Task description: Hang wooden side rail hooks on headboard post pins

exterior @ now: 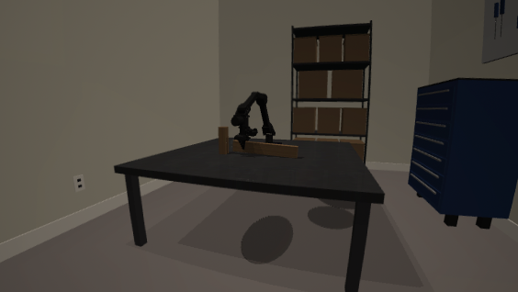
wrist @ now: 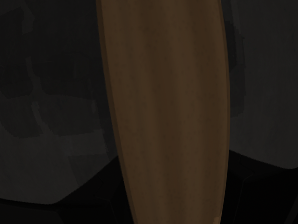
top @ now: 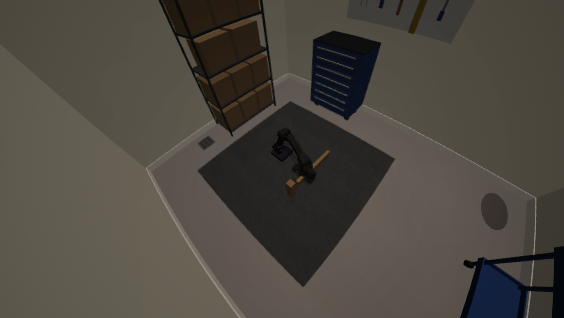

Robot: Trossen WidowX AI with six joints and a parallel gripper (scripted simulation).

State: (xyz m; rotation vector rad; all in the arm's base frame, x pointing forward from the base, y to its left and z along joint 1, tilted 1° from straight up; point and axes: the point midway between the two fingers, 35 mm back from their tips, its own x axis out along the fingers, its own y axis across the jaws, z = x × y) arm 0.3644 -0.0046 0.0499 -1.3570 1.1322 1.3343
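Note:
The wooden side rail (top: 321,158) (exterior: 280,151) (wrist: 167,100) is a long light-brown board standing on edge. Its far end is at or very near the table top. Its other end points at the headboard post (top: 291,187) (exterior: 223,140), an upright wooden block, with a narrow gap showing between them. My gripper (top: 306,175) (exterior: 242,144) is shut on the rail near its post end; in the wrist view the rail runs between the dark fingers. The hooks, the pins and the slot are too small or hidden to make out, and I cannot tell whether the post end is lifted.
The arm's base (top: 281,152) stands on the dark table (top: 260,200) (exterior: 193,167), on the shelf side of the rail. A shelf rack with boxes, a blue drawer cabinet (top: 340,75) (exterior: 459,147) and a blue cart (top: 495,290) stand away from the table.

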